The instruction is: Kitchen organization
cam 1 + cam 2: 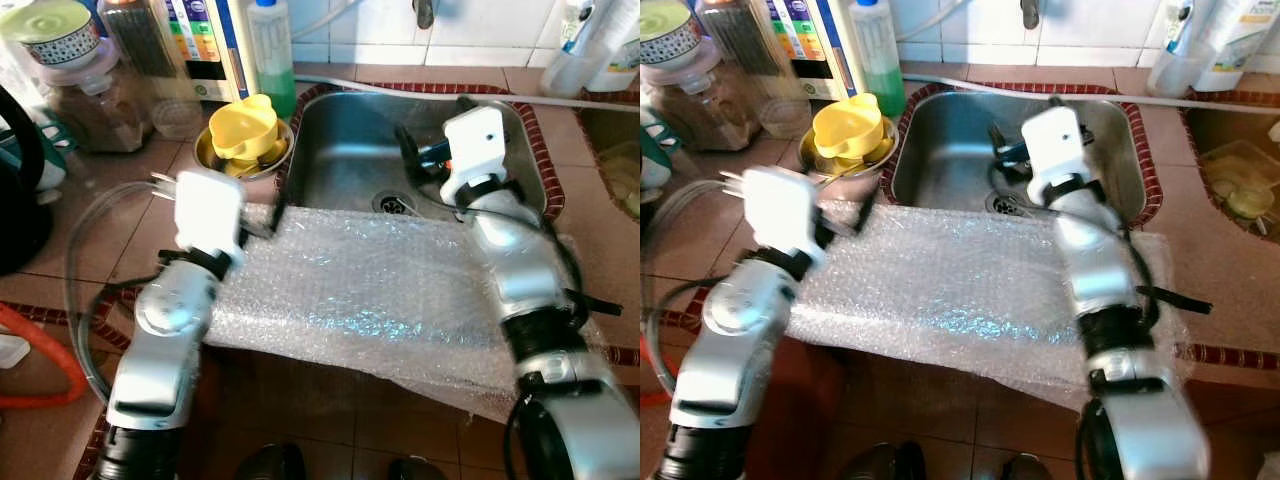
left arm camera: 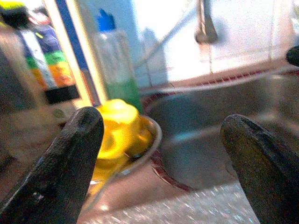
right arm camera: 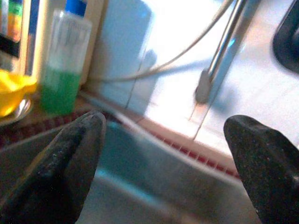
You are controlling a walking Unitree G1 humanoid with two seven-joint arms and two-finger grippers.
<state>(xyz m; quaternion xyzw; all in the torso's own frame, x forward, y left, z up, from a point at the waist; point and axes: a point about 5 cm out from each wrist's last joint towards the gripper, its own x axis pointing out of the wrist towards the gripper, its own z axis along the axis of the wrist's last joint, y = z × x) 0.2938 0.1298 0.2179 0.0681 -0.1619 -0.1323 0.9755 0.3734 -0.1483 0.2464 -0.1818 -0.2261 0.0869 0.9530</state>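
Terracotta-tiled counter runs around a stainless sink in the left eye view, and a sheet of bubble wrap lies spread across the sink's near edge, reaching onto the tiles on both sides. Left of the basin a yellow cup sits in a small metal bowl, with a green soap bottle standing just behind it against the wall tiles and a lidded jar further left. The left gripper hovers over the wrap's left corner by the sink rim, its white wrist block above the counter, and the right gripper reaches out over the basin above the drain. From the right eye view the same layout shows, the bubble wrap lying flat and loose with the right forearm crossing over its right part and the tap at the top above the sink. Along the left wrist view, two black fingers stand wide apart with nothing between them, framing the blurred yellow cup in its bowl, the green bottle and the sink's left rim, and a strip of bubble wrap glints just below the fingertips. Along the right wrist view, the fingers are likewise spread and empty, looking across the basin at the back wall, the tap's stem and the green bottle off to one side
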